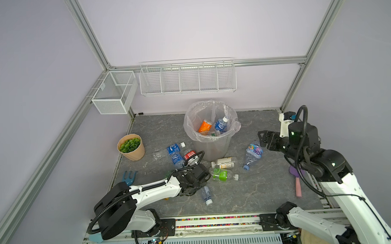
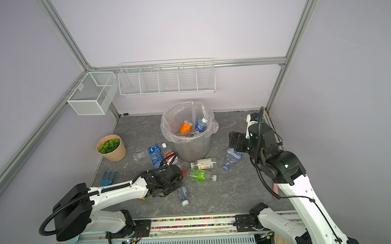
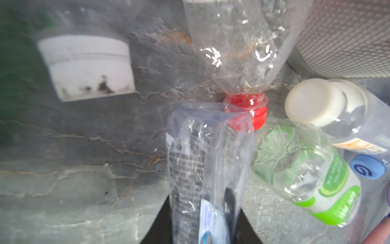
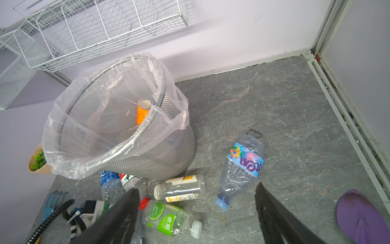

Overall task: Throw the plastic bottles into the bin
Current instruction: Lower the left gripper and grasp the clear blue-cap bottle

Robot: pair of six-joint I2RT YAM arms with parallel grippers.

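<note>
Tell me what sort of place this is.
Probably a robot test cell, not a home: silver aluminium frame posts hold plain lilac wall panels, two white-and-black robot arms sit on a front rail, and clear plastic bottles litter a grey stone-patterned tabletop.

Crushed clear plastic bottles [image 1: 223,175] litter the grey marbled tabletop [image 1: 255,192] below the round grey mesh bin lined with a clear bag [image 1: 211,148] at centre of both top views, leaving open floor at lower centre and to the bin's upper right. The left gripper [image 1: 198,186], closed on a small clear bottle [image 1: 206,194], fills lower left; a tan pot of green leaves [image 1: 131,147] and blue hand rake [image 1: 129,176] crowd the left edge.
</note>
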